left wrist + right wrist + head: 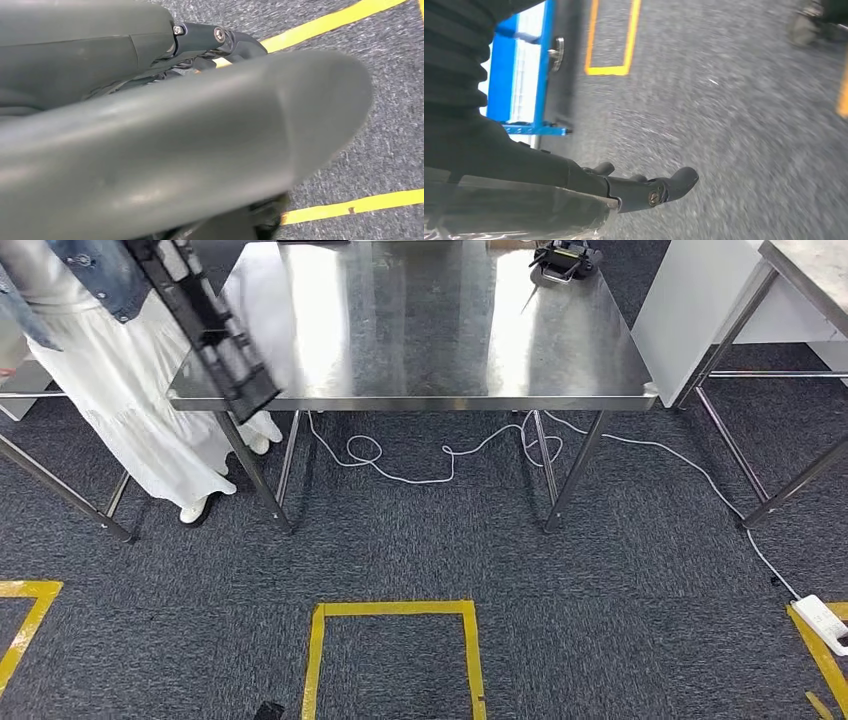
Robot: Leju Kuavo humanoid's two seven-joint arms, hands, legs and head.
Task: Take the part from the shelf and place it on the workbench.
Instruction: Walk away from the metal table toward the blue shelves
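no readable writing shows anywhere. at ten o'clock in the head view the long black part (205,320) slants over the workbench (420,340) edge beside a person (130,390) in white. i cannot tell the grip of the left hand (175,150); the right hand (644,190) holds nothing, fingers apart.
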